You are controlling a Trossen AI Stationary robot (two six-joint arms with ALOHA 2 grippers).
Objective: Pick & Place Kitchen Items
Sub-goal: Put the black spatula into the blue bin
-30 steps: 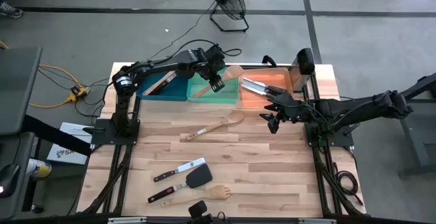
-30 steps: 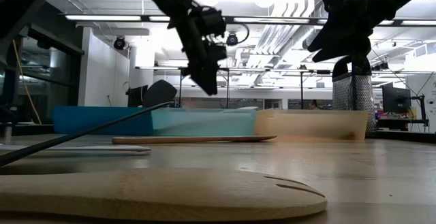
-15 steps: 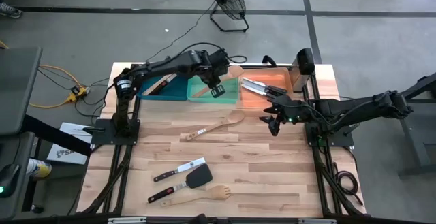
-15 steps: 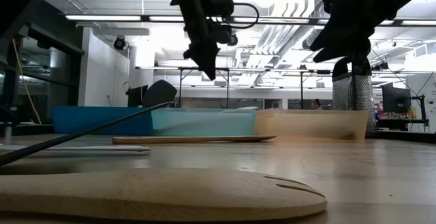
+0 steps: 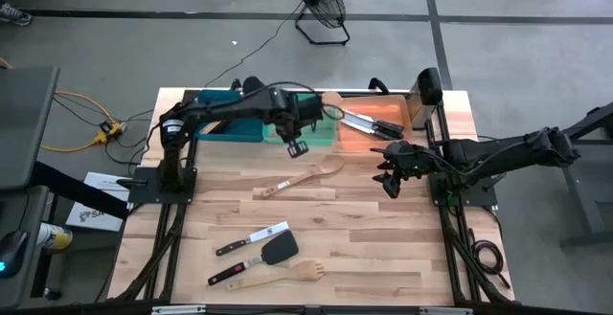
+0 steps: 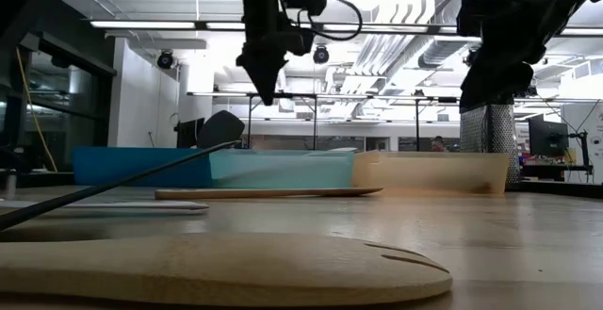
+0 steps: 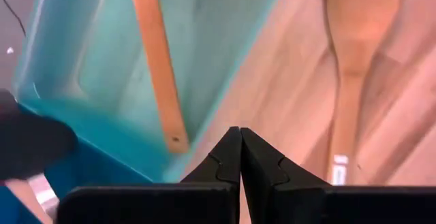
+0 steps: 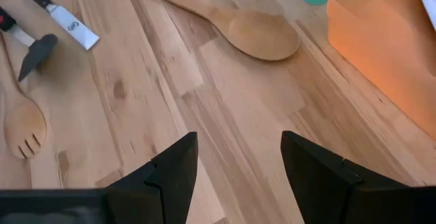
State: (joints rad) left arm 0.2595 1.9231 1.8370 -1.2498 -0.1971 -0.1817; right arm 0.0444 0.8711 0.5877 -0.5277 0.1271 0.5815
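My left gripper (image 5: 295,147) hangs shut and empty just past the near rim of the green bin (image 5: 287,128), above the table. A wooden spatula (image 7: 157,60) lies inside that bin. On the table lies a pale wooden spoon (image 5: 305,175). My right gripper (image 5: 390,173) hovers open to the right of the spoon, in front of the orange bin (image 5: 378,133), which holds steel knives (image 5: 359,121). Near the front edge lie a black-handled knife (image 5: 253,238), a black turner (image 5: 271,254) and a wooden fork (image 5: 292,272).
A blue bin (image 5: 215,125) stands left of the green one along the far edge. A steel grater (image 6: 488,145) stands at the far right. Bare wood lies between the spoon and the utensils near the front edge.
My left gripper has shut with nothing between its fingers, risen, and drawn back from over the green bin toward the table's near edge. My right gripper has shifted slightly toward the near edge, still open. The utensils have stayed where they were.
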